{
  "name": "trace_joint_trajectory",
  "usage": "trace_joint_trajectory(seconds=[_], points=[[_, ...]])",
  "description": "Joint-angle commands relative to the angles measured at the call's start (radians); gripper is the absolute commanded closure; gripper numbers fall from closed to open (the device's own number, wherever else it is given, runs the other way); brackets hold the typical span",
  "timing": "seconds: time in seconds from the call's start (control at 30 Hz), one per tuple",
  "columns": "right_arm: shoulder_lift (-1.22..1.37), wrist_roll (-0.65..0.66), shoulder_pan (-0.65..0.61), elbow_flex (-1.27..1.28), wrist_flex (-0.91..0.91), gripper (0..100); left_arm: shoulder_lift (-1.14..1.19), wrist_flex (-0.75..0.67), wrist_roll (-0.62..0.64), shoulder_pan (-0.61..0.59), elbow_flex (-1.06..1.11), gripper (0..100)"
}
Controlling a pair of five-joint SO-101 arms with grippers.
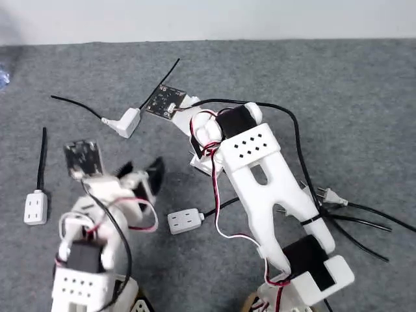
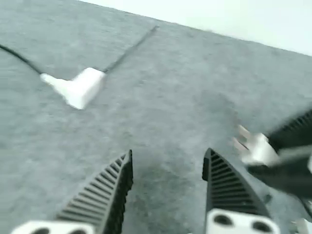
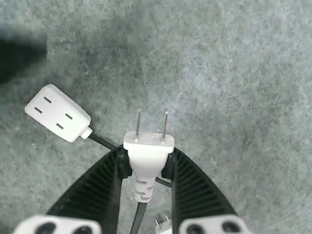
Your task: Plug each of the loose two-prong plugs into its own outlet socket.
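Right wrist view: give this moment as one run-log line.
right hand shut on white two-prong plug with black cord | white plastic outlet socket block apart from plug, nothing inserted | left hand open, empty

Left hand (image 1: 140,174): bare surface (image 1: 146,144) toward 12 o'clock, angled plug (image 1: 125,121) beyond; right arm (image 1: 260,162) blocks 2–3 o'clock; two-prong plug (image 1: 183,221) at 4.

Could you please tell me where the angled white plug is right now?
The angled white plug lies on the mat, already plugged into an outlet socket, left of centre in the high view, just beyond the open left gripper.
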Motion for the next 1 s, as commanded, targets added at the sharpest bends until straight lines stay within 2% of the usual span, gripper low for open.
trace_joint_trajectory(seconds=[0.0, 0.13, 0.23, 0.5, 0.77, 0.97], points=[[-0.056, -0.015, -0.002, -0.055, -0.024, 99.1, -0.219, -0.080, 0.031, 0.094, 0.170, 78], [-0.059, -0.014, -0.018, -0.031, -0.030, 99.1, -0.427, -0.172, 0.031, 0.106, 0.352, 78], [-0.059, -0.014, -0.059, -0.009, -0.030, 99.1, -0.531, -0.155, 0.028, 0.100, 0.415, 78], [-0.058, -0.011, -0.093, 0.066, -0.044, 99.1, -0.511, -0.149, 0.031, 0.032, 0.384, 78], [-0.065, -0.046, -0.182, 0.101, -0.030, 99.1, -0.511, -0.149, 0.031, 0.025, 0.389, 78], [-0.116, -0.032, -0.191, 0.106, -0.036, 99.1, -0.511, -0.107, 0.031, 0.006, 0.389, 78]])
